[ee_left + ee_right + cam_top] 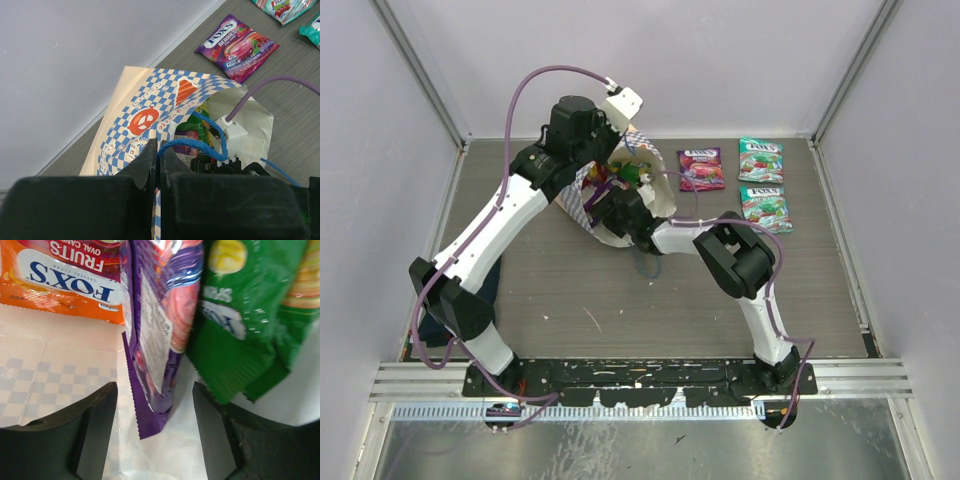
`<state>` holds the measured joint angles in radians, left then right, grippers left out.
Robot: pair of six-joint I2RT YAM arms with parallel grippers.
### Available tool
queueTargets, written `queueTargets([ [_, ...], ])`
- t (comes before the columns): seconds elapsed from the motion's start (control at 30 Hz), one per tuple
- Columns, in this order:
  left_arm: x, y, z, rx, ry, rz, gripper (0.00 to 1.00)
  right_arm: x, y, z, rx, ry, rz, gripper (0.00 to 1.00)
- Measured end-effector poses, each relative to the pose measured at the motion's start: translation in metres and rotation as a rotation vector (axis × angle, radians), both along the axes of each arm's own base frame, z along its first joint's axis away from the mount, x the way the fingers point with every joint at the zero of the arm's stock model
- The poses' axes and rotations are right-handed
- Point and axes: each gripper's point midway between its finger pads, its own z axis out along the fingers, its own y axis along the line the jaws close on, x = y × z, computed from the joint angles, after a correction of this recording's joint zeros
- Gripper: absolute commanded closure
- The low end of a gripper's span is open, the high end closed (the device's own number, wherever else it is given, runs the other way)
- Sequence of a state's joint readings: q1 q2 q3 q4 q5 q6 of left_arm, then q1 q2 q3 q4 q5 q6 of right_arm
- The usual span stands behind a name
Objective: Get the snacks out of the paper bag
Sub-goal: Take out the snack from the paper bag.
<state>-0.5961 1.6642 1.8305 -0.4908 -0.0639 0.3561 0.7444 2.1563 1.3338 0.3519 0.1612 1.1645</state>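
Observation:
The paper bag (658,186) lies on its side at the back middle of the table, mouth held open. My left gripper (159,150) is shut on the bag's blue cord handle (190,145). My right gripper (155,400) is inside the bag, open. The lower corner of a purple snack packet (150,355) hangs between its fingers, touching neither. An orange packet (65,275) lies to its left and a green one (240,325) to its right. Outside the bag lie a purple packet (701,168) and two teal packets (760,158) (764,208).
A dark cloth (490,280) lies under my left arm at the table's left edge. The right arm's elbow (735,255) hangs over the middle right of the table. Purple walls close the back and both sides.

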Motion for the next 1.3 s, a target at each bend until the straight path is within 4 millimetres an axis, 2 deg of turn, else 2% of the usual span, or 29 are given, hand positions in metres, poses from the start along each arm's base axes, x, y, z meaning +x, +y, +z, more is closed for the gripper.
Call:
queueTargets([
  [0.03, 0.0, 0.0, 0.0, 0.0, 0.0, 0.0, 1.0, 0.002, 0.003, 0.001, 0.004, -0.001, 0.004, 0.41],
  [0.1, 0.0, 0.0, 0.0, 0.001, 0.0, 0.0, 1.0, 0.004, 0.009, 0.004, 0.014, -0.003, 0.012, 0.58],
  [0.2, 0.0, 0.001, 0.0, 0.003, -0.002, 0.002, 1.0, 0.004, 0.013, 0.006, 0.025, -0.005, 0.028, 0.96],
  [0.23, 0.0, 0.001, 0.0, 0.004, -0.002, 0.002, 1.0, 0.003, 0.013, 0.006, 0.023, -0.005, 0.034, 0.99],
  [0.43, 0.001, 0.001, 0.0, 0.005, -0.003, 0.005, 1.0, -0.006, 0.013, 0.003, -0.002, -0.014, 0.061, 0.99],
  [0.5, 0.001, 0.002, 0.0, 0.007, -0.003, 0.008, 1.0, -0.021, 0.006, 0.003, -0.026, -0.013, 0.082, 0.99],
  [0.57, 0.001, 0.002, 0.0, 0.007, -0.003, 0.009, 1.0, -0.043, -0.001, 0.012, -0.044, -0.023, 0.117, 0.99],
  [0.63, 0.001, 0.001, 0.0, 0.007, -0.004, 0.009, 1.0, -0.063, -0.004, 0.029, -0.059, -0.044, 0.162, 0.99],
  [0.73, 0.001, 0.002, 0.001, 0.009, -0.007, 0.014, 1.0, -0.094, -0.005, 0.07, -0.06, -0.096, 0.244, 0.99],
  [0.8, 0.002, 0.002, 0.002, 0.011, -0.011, 0.019, 1.0, -0.114, -0.011, 0.11, -0.036, -0.154, 0.301, 0.99],
  [0.83, 0.002, 0.003, 0.004, 0.011, -0.014, 0.023, 1.0, -0.119, -0.011, 0.116, -0.033, -0.162, 0.313, 0.99],
  [0.9, 0.005, 0.004, 0.005, 0.014, -0.02, 0.036, 1.0, -0.137, -0.022, 0.139, -0.027, -0.193, 0.349, 0.99],
  [1.0, 0.01, 0.006, 0.004, 0.022, -0.025, 0.06, 1.0, -0.158, -0.039, 0.158, -0.045, -0.211, 0.394, 0.99],
  [1.13, 0.017, 0.01, 0.0, 0.049, -0.03, 0.092, 1.0, -0.175, -0.059, 0.164, -0.093, -0.203, 0.435, 0.99],
  [1.3, 0.023, 0.015, -0.005, 0.073, -0.031, 0.131, 1.0, -0.187, -0.093, 0.154, -0.215, -0.176, 0.457, 0.99],
])
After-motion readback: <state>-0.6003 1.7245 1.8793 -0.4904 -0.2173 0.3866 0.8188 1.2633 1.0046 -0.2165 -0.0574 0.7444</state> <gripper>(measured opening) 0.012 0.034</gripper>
